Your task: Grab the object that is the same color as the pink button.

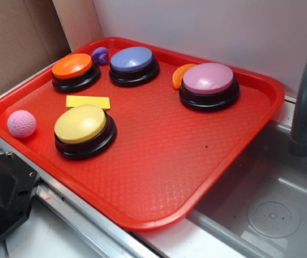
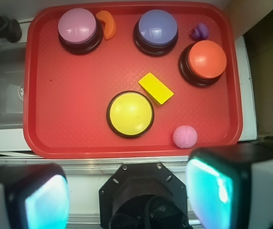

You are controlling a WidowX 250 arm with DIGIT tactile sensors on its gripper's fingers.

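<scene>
Hovering high above the near edge of the red tray [image 2: 36, 95], the tool [image 2: 127, 200] has its two fingers spread wide with nothing between them. Nearest it lies the pink golf ball [image 2: 184, 136], just beside the yellow button [image 2: 130, 113] near the tray's rim, well apart from the pink button [image 2: 78, 27] at the far corner. It looks light, hard and dimpled, likely to roll; closing across its middle seems safest.
</scene>
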